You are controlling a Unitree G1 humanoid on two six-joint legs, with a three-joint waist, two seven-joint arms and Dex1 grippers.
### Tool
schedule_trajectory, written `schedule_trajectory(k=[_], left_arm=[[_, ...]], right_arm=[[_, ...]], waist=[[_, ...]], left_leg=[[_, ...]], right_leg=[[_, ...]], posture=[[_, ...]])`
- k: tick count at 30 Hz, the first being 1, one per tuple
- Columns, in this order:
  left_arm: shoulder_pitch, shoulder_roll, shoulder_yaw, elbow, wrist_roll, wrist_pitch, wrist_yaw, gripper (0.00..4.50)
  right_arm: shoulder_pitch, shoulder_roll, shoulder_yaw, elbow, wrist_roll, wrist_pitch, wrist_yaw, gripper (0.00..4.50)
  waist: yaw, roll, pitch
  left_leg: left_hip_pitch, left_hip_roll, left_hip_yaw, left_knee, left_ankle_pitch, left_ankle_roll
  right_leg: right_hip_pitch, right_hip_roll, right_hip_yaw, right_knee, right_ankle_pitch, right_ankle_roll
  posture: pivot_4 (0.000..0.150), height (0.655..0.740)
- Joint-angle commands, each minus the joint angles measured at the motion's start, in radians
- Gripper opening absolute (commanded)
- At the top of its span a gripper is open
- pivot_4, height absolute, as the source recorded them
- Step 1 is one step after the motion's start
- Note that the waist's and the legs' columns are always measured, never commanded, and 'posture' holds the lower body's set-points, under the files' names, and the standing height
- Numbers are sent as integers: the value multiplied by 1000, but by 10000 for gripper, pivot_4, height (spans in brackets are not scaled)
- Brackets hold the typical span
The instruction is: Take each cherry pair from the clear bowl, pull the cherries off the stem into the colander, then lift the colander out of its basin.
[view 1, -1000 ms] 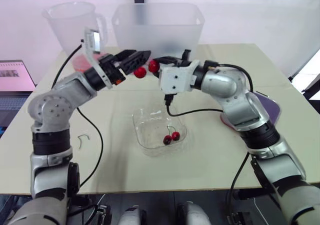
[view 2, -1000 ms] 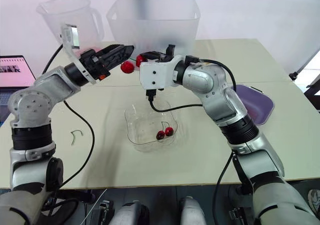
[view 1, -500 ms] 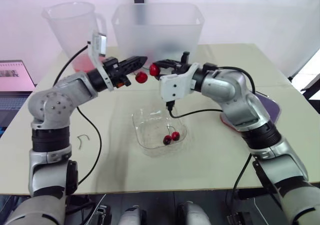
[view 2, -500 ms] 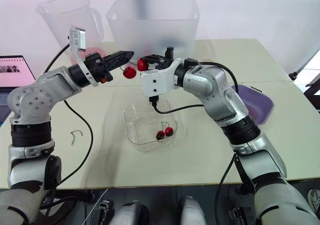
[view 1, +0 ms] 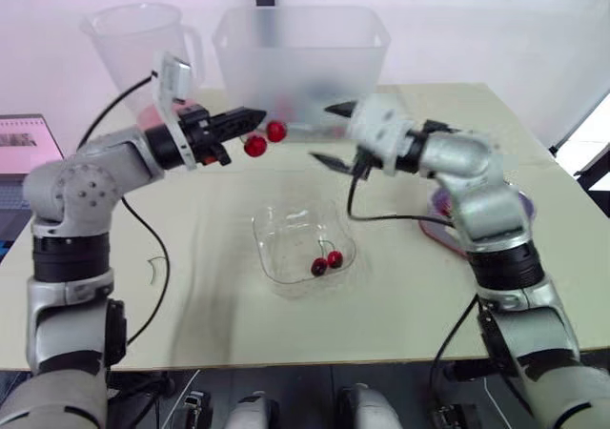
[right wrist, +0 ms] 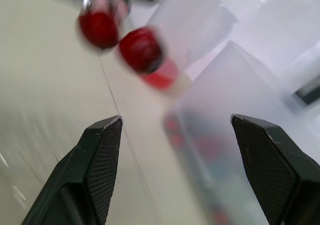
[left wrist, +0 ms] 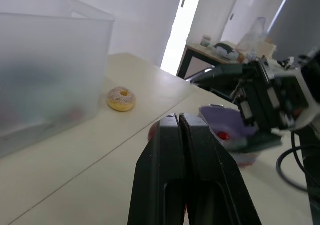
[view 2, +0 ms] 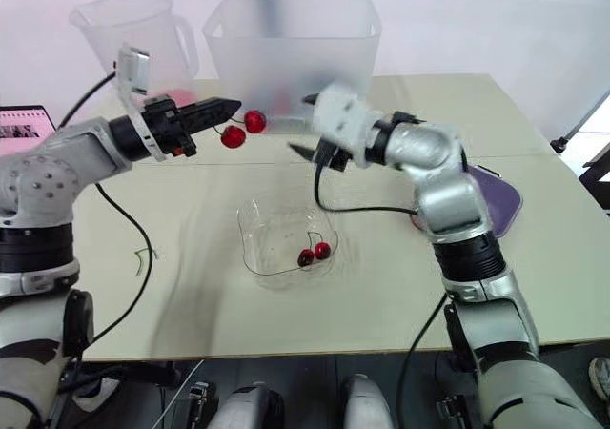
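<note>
My left gripper is shut on the stem of a cherry pair, and the two red cherries hang just below its tips in front of the frosted basin. My right gripper stands open a short way to the right of those cherries, holding nothing. Its wrist view shows both cherries ahead of its spread fingers. The clear bowl sits mid-table below the grippers, with another cherry pair inside. Red shapes show faintly through the basin wall.
A frosted jug with something red at its base stands back left. The purple colander lies behind my right arm. A laptop sits at the left edge and a loose stem lies on the table. A doughnut lies near the basin.
My left gripper shut on the cherry pair's stem. My right gripper opened, let go of the cherry and swung back to the right.
</note>
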Motion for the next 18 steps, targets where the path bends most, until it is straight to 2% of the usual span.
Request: schedule_trajectory(k=[1, 4, 8, 11, 18], left_arm=[[-29, 36, -11, -31, -5, 18, -83, 0], [-33, 48, -25, -38, -8, 36, -127, 0], [-31, 40, -39, -62, -24, 64, -170, 0], [-26, 28, -45, -94, -51, 95, -189, 0], [-26, 17, -46, -125, -77, 130, -196, 0]], right_arm=[[-162, -104, -154, 163, 255, 238, 184, 37472], [-183, -157, -49, 200, 250, 209, 313, 37472], [-209, -158, 84, 194, 247, 184, 461, 37472], [-214, -123, 167, 206, 201, 119, 476, 37472], [-234, -84, 223, 240, 169, 76, 479, 37472]], waist=[[6, 1, 0], [3, -1, -1], [-9, -1, 0], [-4, -1, 0], [4, -1, 0]], left_leg=[[0, 0, 0, 0, 0, 0], [0, 0, -2, -3, 0, 0], [1, 0, 1, -3, 0, 1], [1, 0, 1, -3, 0, 1], [-1, -1, 0, 0, 0, 1]], right_leg=[[0, 0, 0, 0, 0, 0], [2, 1, -3, -3, 0, 0], [0, 0, 1, 0, 0, 0], [-1, 1, 1, 1, 0, 0], [-1, -1, 1, -1, 0, 0]], posture=[[1500, 6886], [1500, 6886], [1500, 6886], [1500, 6886], [1500, 6886]])
